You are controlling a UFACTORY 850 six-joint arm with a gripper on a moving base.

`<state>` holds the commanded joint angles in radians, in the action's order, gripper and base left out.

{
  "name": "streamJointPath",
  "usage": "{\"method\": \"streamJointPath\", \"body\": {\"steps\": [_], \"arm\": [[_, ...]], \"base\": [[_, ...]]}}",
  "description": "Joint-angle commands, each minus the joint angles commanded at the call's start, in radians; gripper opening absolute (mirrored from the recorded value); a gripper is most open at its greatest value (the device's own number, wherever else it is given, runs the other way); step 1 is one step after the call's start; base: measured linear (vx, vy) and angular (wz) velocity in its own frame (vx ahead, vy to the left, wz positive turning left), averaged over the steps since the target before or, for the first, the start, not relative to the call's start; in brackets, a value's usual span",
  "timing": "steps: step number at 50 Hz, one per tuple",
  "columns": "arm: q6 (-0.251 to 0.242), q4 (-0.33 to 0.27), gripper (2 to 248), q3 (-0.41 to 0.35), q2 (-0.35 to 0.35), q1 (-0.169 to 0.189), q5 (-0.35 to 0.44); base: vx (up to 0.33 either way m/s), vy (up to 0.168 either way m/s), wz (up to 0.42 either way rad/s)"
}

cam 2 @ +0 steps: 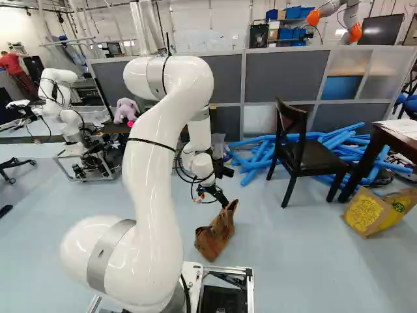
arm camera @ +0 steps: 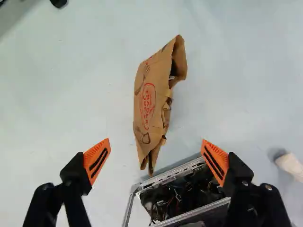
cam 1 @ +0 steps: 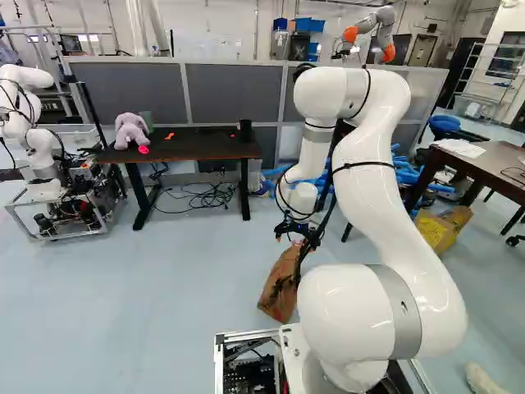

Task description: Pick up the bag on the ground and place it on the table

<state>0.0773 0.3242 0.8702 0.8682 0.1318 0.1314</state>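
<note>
Pale floor (arm camera: 71, 94) bears the bag (arm camera: 149, 109), and the gripper (arm camera: 155, 140) hangs near it with its fingers (arm camera: 90, 158) spread wide, presumably to leave room for straddling the paper before closing.

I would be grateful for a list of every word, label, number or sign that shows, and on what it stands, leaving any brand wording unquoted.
Brown paper bag: red lettering in a red oval, seen in the wrist view; brand wording, left unquoted.
Yellow-and-brown bag, at the right of the right base view: print too blurred to read.
Any other print is too small to read.
</note>
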Motion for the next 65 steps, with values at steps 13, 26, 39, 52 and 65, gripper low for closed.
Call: {"method": "streamJointPath", "body": {"steps": [13,26,39,52,65], "arm": [[0.133,0.002,247,0.036,0.054,0.0,-0.004],[0.269,0.003,247,0.073,0.108,0.0,-0.004],[0.348,0.005,247,0.111,0.161,0.0,0.005],[0.353,0.006,247,0.15,0.214,0.0,0.016],[0.353,0.006,247,0.192,0.266,-0.001,0.021]], "base": [[0.0,0.0,0.0],[0.0,0.0,0.0],[0.0,0.0,0.0],[0.0,0.0,0.0],[0.0,0.0,0.0]]}}
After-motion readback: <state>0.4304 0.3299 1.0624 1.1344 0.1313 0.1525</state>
